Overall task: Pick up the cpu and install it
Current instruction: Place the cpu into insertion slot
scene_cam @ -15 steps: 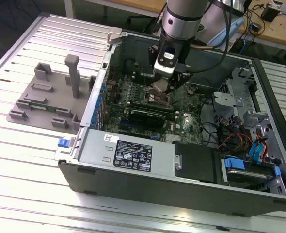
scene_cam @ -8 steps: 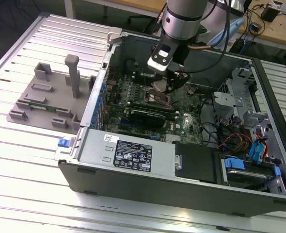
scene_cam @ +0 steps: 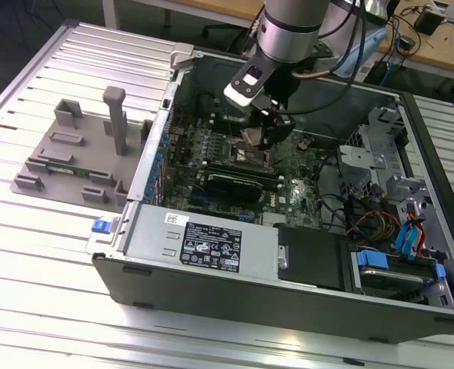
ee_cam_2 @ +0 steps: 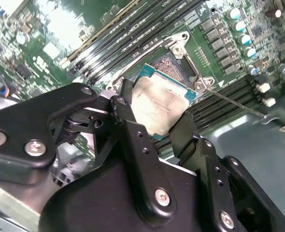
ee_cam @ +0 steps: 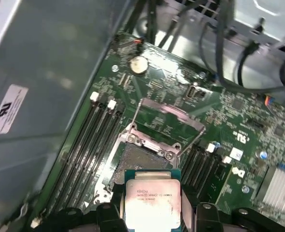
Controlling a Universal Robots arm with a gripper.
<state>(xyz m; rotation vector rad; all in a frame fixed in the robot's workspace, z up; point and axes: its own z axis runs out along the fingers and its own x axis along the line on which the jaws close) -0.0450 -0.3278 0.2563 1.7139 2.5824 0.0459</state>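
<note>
**CPU in the hand, poised over the open socket**

In the exterior view, starting from its left, a grey parts holder (scene_cam: 73, 154) sits on the slatted table (scene_cam: 27, 254). Next comes the open computer case (scene_cam: 250, 296), where the arm reaches down toward the motherboard (scene_cam: 304, 192). The hand (scene_cam: 264, 127) is closed narrowly on the cpu (ee_cam_2: 159, 108). The second wrist view makes the grip plain, with the fingers (ee_cam_2: 124, 108) pressing two opposite edges. The cpu lies between them with its metal plate up, close over the socket (ee_cam: 142, 162) and partly overlapping it. I judge it not yet seated. The first wrist view adds the socket's load plate (ee_cam: 169, 118), raised clear, and bare socket beyond the chip's far edge.
</note>
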